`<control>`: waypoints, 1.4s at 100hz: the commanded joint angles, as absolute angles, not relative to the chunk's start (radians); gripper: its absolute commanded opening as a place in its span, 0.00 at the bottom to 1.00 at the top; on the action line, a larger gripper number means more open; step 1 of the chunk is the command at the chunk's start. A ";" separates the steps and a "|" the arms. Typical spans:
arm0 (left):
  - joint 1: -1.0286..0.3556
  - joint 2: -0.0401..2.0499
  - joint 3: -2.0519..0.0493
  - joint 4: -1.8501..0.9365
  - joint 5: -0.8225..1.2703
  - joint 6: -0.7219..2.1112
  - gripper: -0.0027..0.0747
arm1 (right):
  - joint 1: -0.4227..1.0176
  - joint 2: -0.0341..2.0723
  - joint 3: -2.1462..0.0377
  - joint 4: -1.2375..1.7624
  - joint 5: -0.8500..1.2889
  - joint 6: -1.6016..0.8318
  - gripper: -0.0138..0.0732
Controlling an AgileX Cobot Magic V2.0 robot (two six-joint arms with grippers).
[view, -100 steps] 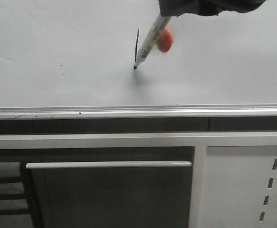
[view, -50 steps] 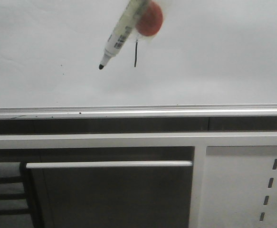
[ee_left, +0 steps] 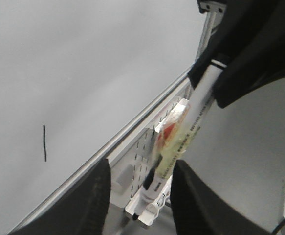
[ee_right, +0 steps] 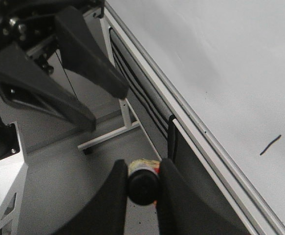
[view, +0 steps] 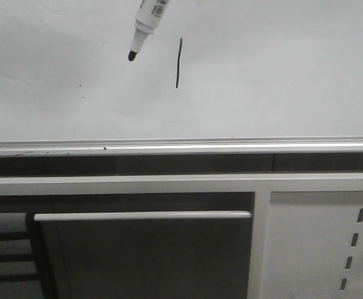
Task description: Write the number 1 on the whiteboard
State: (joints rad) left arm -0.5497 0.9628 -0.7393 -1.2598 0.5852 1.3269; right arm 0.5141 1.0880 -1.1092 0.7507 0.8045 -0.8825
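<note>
**Whiteboard** [view: 281, 75]: pale grey, glossy, with a silver edge rail [view: 181, 148] along its near side. A white perforated panel [view: 330, 249] sits below the rail, at the right.

**Number 1** [view: 179, 62]: thin black stroke, near-vertical and slightly curved, on the board above the rail.

**Marker** [view: 149, 17]: white barrel and black tip, uncapped. The tip points down, left of the stroke and apart from it. An orange-red piece [ee_left: 169, 132] is taped to the barrel.

**Right gripper** [ee_right: 142, 164]: clenched on the marker's upper end, with the dark butt showing between the fingers.

**Left gripper** [ee_left: 141, 169]: fingers spread wide, grasping nothing and touching nothing.
</note>
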 commanded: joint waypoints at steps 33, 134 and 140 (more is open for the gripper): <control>-0.640 1.044 -0.788 -1.257 0.515 1.354 0.41 | 0.507 1.160 -1.231 0.817 0.862 -0.882 0.10; -0.640 1.044 -0.788 -1.326 0.526 1.434 0.41 | 0.507 1.160 -1.231 0.895 0.898 -0.892 0.10; -0.640 1.044 -0.788 -1.326 0.526 1.434 0.41 | 0.507 1.160 -1.231 0.895 0.898 -0.892 0.10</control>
